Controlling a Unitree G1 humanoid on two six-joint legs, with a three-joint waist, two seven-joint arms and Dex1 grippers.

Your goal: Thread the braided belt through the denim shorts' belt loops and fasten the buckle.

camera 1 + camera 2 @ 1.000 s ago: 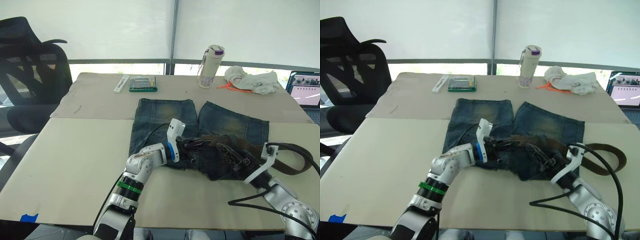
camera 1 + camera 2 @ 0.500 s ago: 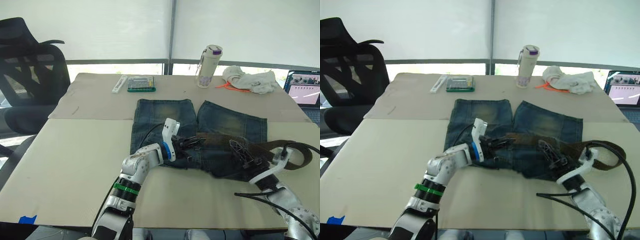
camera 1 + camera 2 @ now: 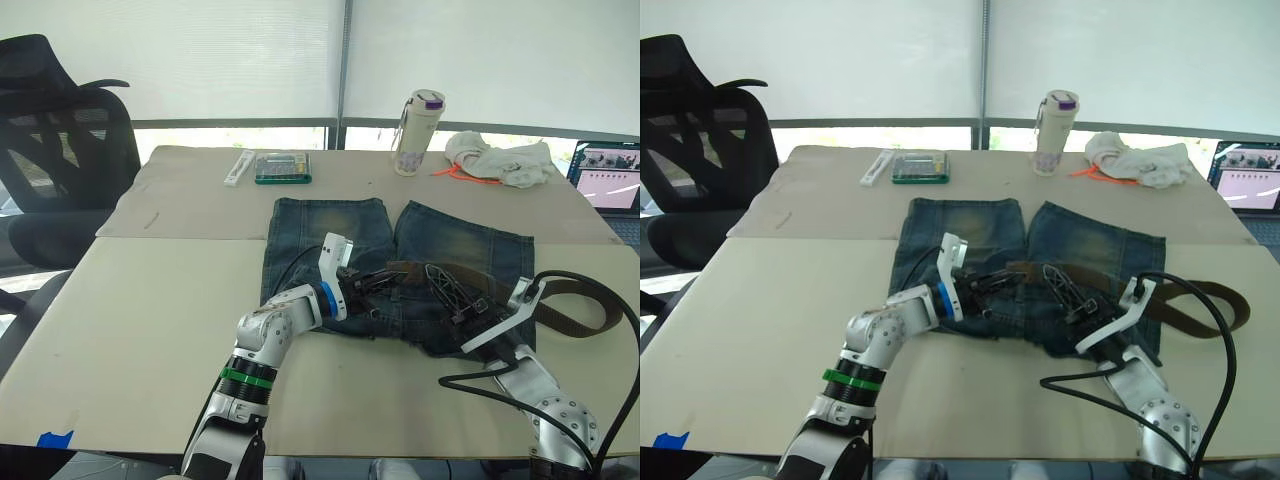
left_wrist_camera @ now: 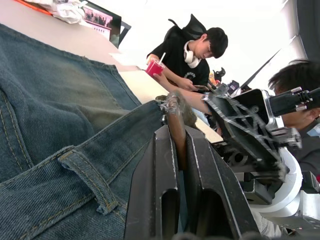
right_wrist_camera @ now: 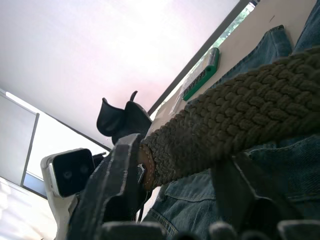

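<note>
The denim shorts (image 3: 330,225) lie flat on the table, waistband toward me. My left gripper (image 3: 385,280) is shut on the leather end of the belt, and a brownish strip of it shows between its fingers (image 4: 165,150). A belt loop (image 4: 87,175) sits just beside them. The braided belt (image 5: 240,120) runs from mid-waistband (image 3: 408,267) to the right and curls into a loop past the shorts. My right gripper (image 3: 440,277) is open at the waistband's right half, with the belt lying across the gap between its fingers (image 5: 120,190). The buckle is out of view.
At the table's far edge stand a white bottle (image 3: 420,120), a crumpled white cloth (image 3: 500,160), a green box (image 3: 283,167) and a white bar (image 3: 240,167). A laptop (image 3: 610,175) is far right, an office chair (image 3: 60,130) far left. People (image 4: 190,55) sit beyond.
My right gripper swung out to the right, then came back left toward the middle of the waistband, and the belt shifted with it. The left gripper stayed on the end of the belt.
</note>
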